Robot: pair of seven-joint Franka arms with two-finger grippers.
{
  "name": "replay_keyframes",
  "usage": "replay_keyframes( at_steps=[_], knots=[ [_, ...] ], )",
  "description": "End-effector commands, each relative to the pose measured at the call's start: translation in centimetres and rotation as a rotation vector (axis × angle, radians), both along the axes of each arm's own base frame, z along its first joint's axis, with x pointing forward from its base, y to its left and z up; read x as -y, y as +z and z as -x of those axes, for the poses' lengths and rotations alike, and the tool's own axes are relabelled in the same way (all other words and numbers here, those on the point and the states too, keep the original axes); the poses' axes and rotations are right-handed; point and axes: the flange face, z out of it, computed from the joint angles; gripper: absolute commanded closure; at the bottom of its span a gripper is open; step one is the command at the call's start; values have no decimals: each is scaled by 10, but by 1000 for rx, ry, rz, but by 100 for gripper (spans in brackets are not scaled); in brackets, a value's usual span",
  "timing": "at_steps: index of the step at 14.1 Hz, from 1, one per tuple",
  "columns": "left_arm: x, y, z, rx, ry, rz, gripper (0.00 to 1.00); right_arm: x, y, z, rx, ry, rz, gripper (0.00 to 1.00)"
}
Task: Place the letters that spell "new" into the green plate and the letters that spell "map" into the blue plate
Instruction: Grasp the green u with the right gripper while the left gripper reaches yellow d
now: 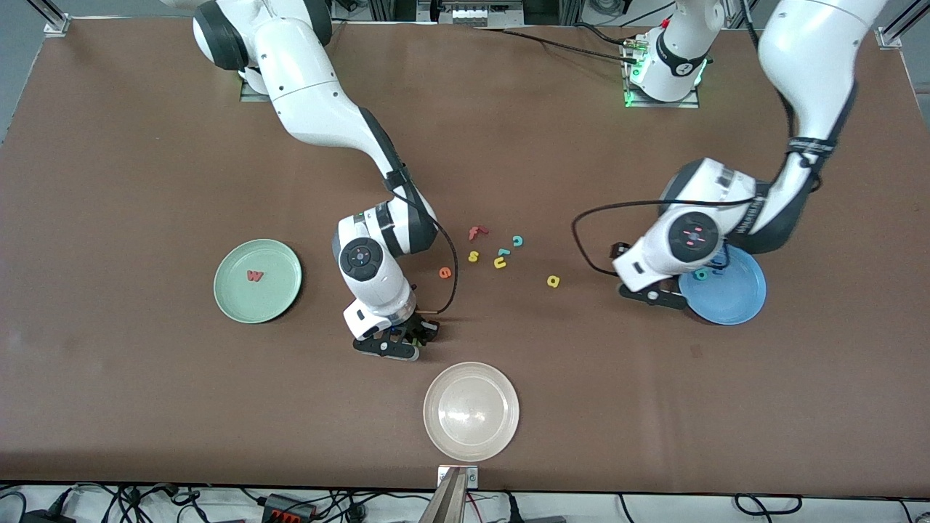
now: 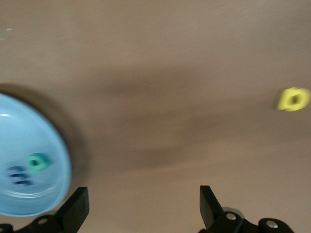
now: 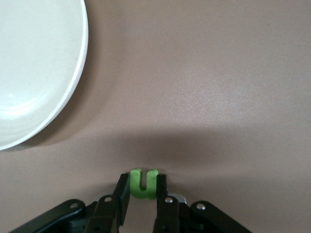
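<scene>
My right gripper (image 3: 143, 188) is shut on the green n (image 3: 143, 183), low at the table between the green plate (image 1: 276, 301) and the whitish plate. A red w (image 1: 254, 276) lies in the green plate. An orange e (image 1: 445, 272) lies on the table near the right arm's wrist. My left gripper (image 2: 143, 206) is open and holds nothing, just off the rim of the blue plate (image 2: 53, 145) on the side toward the yellow a (image 2: 293, 99). The teal p (image 2: 37, 162) and blue m (image 2: 19, 175) lie in the blue plate (image 1: 734, 305).
A loose cluster lies mid-table: red f (image 1: 476, 232), teal c (image 1: 517, 240), yellow s (image 1: 473, 256), yellow u (image 1: 500, 263). A whitish-beige plate (image 1: 471, 411) sits nearest the front camera, close to my right gripper (image 1: 407, 335). A black cable hangs from each wrist.
</scene>
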Motion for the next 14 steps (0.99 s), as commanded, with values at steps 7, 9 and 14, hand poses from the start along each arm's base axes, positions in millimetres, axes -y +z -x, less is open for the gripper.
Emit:
replay_keyframes(
  at_steps=[7,9,14],
  knots=[
    [126,-52,17,124,12,156,0,-3,-13,-1,15,28,10,90],
    [128,-60,18,124,0,162,0,-3,-12,-1,14,28,10,94],
    [125,-79,14,175,-91,157,30,3,-2,1,-38,103,94,95]
  ],
)
